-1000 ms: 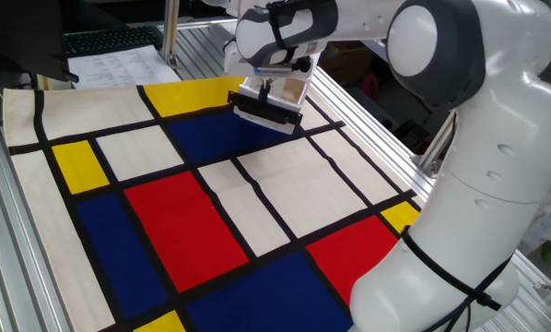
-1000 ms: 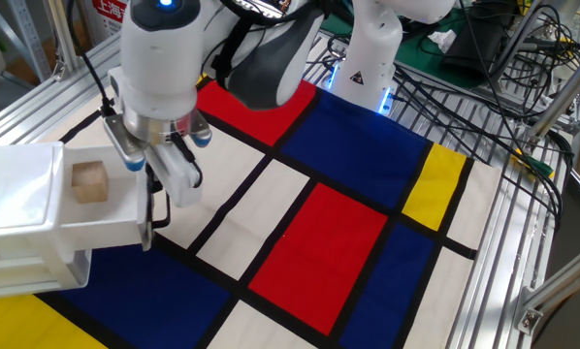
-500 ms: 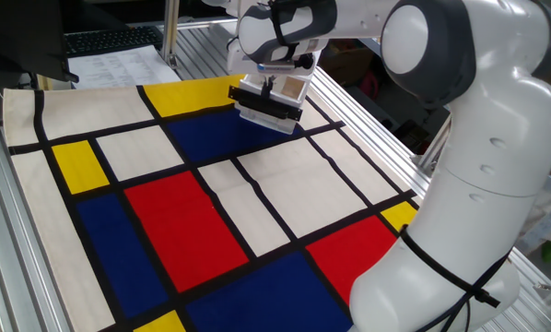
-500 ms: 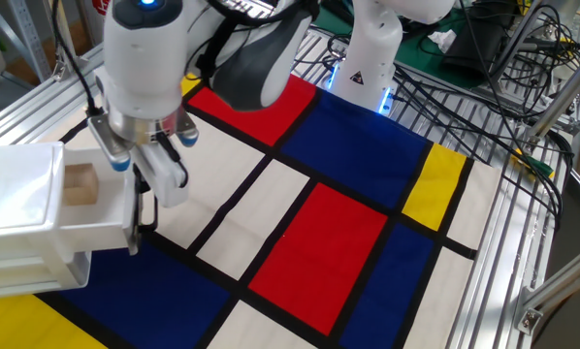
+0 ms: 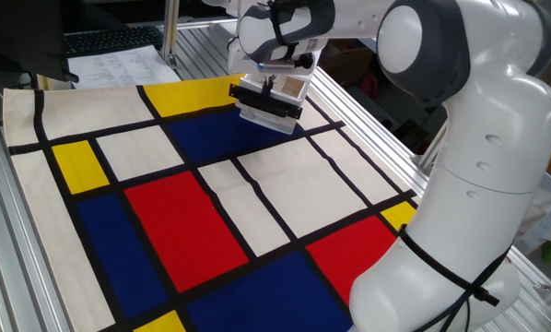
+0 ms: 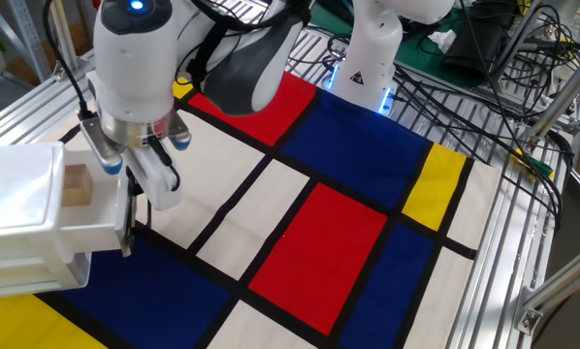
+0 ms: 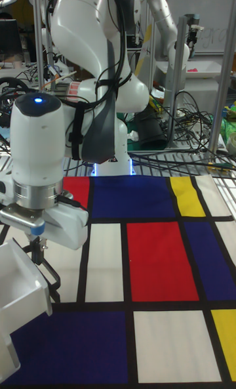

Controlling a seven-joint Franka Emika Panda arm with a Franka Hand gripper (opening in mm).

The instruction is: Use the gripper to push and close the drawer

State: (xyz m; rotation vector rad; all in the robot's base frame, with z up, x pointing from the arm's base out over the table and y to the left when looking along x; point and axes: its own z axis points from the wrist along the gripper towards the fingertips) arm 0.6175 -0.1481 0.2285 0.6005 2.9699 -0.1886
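The drawer is a small white box at the left edge, partly pulled out, with a light wooden block lying in its open tray. My gripper hangs straight down against the drawer's front, its short dark fingers close together with nothing between them. In one fixed view the drawer shows its black strip at the back of the cloth, with the gripper right above it. In the tall fixed view the gripper stands at the drawer's front edge.
A cloth of red, blue, yellow and white panels covers the table. Aluminium rails frame it. The arm's base and loose cables sit at the far side. A keyboard lies beyond the cloth.
The gripper has moved towards the drawer unit, and the drawer front has slid inwards with it. Less of the wooden block shows now.
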